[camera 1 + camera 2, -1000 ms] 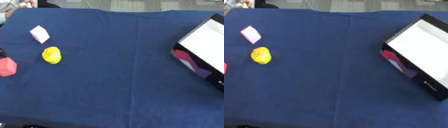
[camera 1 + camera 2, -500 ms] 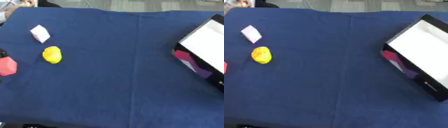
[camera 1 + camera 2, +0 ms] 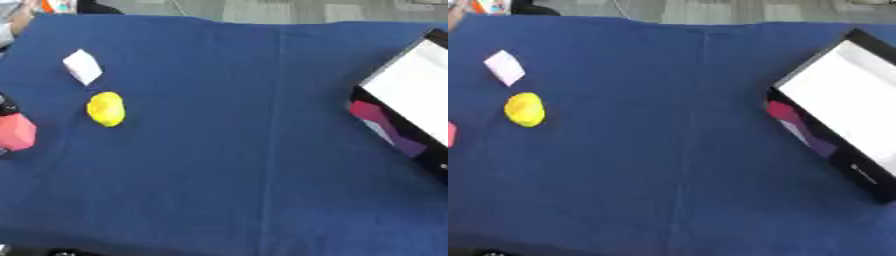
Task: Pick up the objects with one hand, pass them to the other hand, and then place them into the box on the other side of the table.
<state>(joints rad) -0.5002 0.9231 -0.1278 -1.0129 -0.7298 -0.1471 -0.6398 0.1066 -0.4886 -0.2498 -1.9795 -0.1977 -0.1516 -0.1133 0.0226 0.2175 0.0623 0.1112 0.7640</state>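
Observation:
A yellow rounded object (image 3: 106, 108) lies on the blue cloth at the left. A small white block (image 3: 83, 66) sits just behind it. A red faceted object (image 3: 15, 132) rests at the left edge, with a black finger of my left hand touching its top. The open box (image 3: 843, 102), black outside and white inside, stands at the right edge. The fingers of my left hand show around the red object in the left eye view.
The blue cloth (image 3: 245, 150) covers the whole table. Something orange and white (image 3: 58, 5) lies past the far left corner. A dark shape (image 3: 487, 253) pokes in at the bottom left edge.
The whole picture has shifted slightly, so the camera moved. The objects lie where they were.

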